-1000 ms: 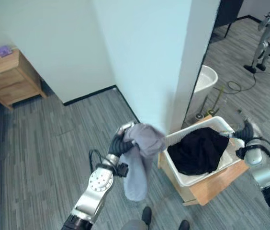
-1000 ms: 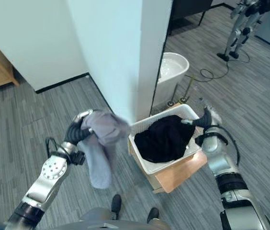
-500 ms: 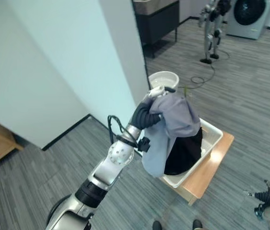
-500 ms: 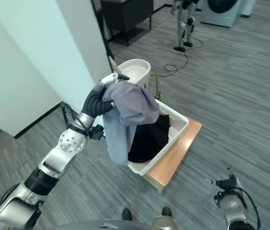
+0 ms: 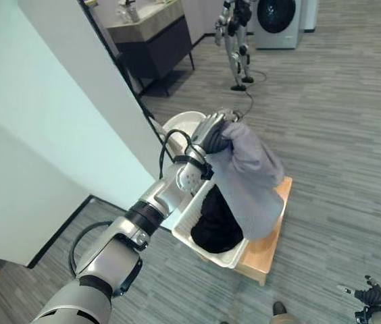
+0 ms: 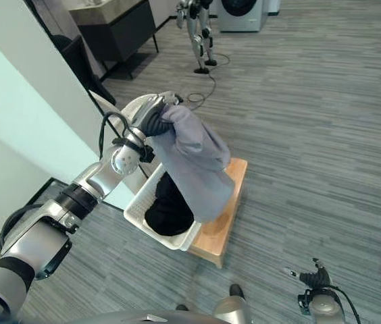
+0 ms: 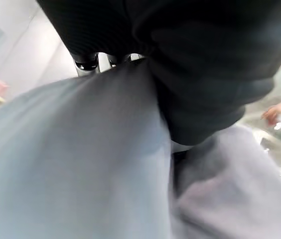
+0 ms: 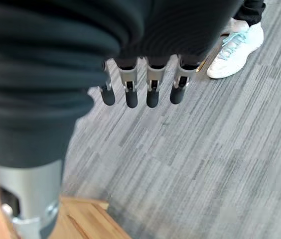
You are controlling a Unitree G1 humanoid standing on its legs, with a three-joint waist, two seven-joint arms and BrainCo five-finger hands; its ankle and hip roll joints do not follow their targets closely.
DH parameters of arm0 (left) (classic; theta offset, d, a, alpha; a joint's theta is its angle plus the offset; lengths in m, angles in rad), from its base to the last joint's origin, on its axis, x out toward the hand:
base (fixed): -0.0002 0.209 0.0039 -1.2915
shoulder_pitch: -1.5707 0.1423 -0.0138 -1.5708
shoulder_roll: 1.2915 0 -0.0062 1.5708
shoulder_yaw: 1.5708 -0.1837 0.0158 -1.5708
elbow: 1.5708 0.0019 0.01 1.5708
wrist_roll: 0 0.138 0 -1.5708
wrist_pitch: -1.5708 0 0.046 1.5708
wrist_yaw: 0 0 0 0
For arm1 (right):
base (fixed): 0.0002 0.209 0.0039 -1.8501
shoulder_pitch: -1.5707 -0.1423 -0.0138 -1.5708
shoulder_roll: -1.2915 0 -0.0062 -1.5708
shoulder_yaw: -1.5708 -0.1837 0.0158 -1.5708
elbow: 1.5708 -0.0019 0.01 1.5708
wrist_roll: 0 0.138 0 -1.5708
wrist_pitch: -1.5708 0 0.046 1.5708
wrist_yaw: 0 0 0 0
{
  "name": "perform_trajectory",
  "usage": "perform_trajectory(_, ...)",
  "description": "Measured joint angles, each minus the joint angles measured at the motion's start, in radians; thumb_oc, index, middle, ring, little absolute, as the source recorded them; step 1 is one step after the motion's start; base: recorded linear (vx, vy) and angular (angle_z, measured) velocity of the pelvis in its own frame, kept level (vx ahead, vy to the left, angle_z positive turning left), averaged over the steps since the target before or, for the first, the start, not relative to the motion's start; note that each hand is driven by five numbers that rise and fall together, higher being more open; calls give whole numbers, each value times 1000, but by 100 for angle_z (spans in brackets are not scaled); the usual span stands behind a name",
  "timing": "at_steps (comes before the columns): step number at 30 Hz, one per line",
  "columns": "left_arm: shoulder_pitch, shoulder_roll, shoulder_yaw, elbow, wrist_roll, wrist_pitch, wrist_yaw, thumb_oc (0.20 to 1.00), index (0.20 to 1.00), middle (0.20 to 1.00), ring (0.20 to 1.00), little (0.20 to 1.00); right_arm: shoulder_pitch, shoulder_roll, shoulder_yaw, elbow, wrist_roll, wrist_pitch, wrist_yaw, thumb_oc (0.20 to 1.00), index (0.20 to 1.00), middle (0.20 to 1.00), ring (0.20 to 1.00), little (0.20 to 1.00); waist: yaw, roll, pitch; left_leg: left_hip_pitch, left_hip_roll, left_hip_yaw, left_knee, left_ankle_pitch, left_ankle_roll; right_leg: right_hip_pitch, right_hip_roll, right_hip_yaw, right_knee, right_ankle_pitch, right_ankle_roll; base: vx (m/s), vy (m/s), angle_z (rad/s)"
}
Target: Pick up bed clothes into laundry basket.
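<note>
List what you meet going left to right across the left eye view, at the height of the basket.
White wall → left hand gripping the grey garment → white laundry basket with dark clothes on the wooden stand → grey floor.

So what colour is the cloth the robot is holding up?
Light grey. The cloth hangs from the left hand over the basket, clearest in the right eye view.

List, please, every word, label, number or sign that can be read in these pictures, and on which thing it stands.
None can be read. No print shows on the grey cloth held in the left hand, the white laundry basket, the dark clothes inside it, the wooden stand, the washing machine or the right hand.
</note>
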Motion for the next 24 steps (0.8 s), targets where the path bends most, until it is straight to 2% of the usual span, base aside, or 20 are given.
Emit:
perform_trajectory(1,-6,22,-1,17,6,7,0,200,200,200,200,200,-4,-1,0,-8,1,-7,0,1000,1000,1000,1000,1000,-5,2,7,-3,1,4,0,0,0,-4,2,3,0,2,-1,7,19,-8)
perform_trajectory(4,-20,79,-6,26,43,11,1,200,200,200,200,200,0,-1,0,-21,1,-18,2,1000,1000,1000,1000,1000,-2,-18,26,-14,6,19,1,-3,-5,-20,7,13,4,7,-4,1,17,-9)
perform_trajectory(9,-33,124,-25,37,108,18,1,200,200,200,200,200,-2,-2,1,-2,10,-21,8,1000,1000,1000,1000,1000,0,-42,42,-20,4,16,0,-3,-5,-19,5,7,5,9,-4,4,11,1)
perform_trajectory(14,-7,125,-20,16,126,23,1,200,200,200,200,200,-6,9,10,23,10,-23,9,1000,1000,1000,1000,1000,12,-50,47,-24,4,0,1,-3,-5,-16,5,-8,5,9,-4,3,3,8)
perform_trajectory(18,92,69,20,-38,126,23,2,200,200,200,200,200,-3,20,38,22,10,-23,13,1000,1000,1000,1000,1000,29,-58,49,-23,4,-11,0,-3,-5,-9,4,-18,5,9,-4,-7,5,7)
perform_trajectory(19,140,35,45,-60,124,23,3,291,291,291,291,291,-3,28,38,22,10,-23,13,1000,1000,1000,1000,1000,31,-60,49,-20,4,-13,0,-3,-5,-5,4,-21,5,9,-4,-6,-1,9)
perform_trajectory(20,258,-42,109,-82,100,18,0,1000,1000,1000,1000,1000,-5,50,40,25,10,-23,15,1000,1000,1000,1000,1000,32,-68,52,-12,3,-16,0,-3,-5,4,4,-23,4,7,-4,-6,-2,7)
perform_trajectory(22,421,-162,155,-85,-28,14,-25,1000,1000,1000,1000,1000,-4,85,36,25,12,-23,12,1000,1000,1000,1000,1000,53,-77,54,-14,3,-25,1,-3,-5,5,3,-31,5,5,-4,-9,-4,10)
perform_trajectory(24,539,-225,137,-85,-129,14,-69,1000,1000,1000,1000,1000,-15,103,39,48,31,-21,15,1000,1000,1000,1000,1000,59,-83,55,-18,1,-34,1,-3,-5,2,1,-40,2,3,-4,-13,-8,14)
